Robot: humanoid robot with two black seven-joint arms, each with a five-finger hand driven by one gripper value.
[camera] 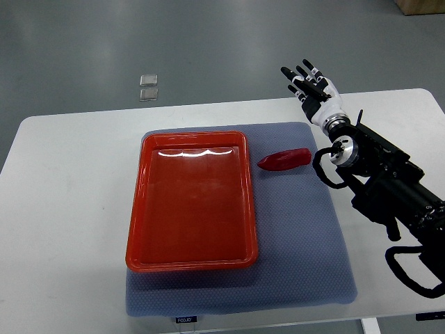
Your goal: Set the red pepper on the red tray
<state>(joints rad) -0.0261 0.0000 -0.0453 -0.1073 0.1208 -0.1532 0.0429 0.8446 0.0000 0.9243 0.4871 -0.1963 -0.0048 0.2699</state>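
the right hand [312, 89] is raised over the far right part of the worktop [62, 209], its fingers [306, 73] spread and straight, holding nothing. its arm comes in from the picture's right edge, a dark forearm [389, 184] with black cables looped beside the wrist and lower down near the edge. the hand sits past the far edge of the blue mat [306, 250], above the bare white surface and partly against the grey floor [208, 42] behind it

the red pepper [285, 160] lies on the blue mat, nearer the camera than the hand and to its left, clear of the fingers. it rests on its side, long axis running roughly left to right with a slight tilt (the narrower end looks to be at the left, toward the tray). it is just beside the red tray [136, 209], off the tray's right rim near the far right corner, not touching it as far as can be seen

the red tray lies flat on the left half of the mat, with nothing in it; light reflects off its far inner wall

beyond the worktop, two small square pale objects [149, 87] lie on the floor, one behind the other
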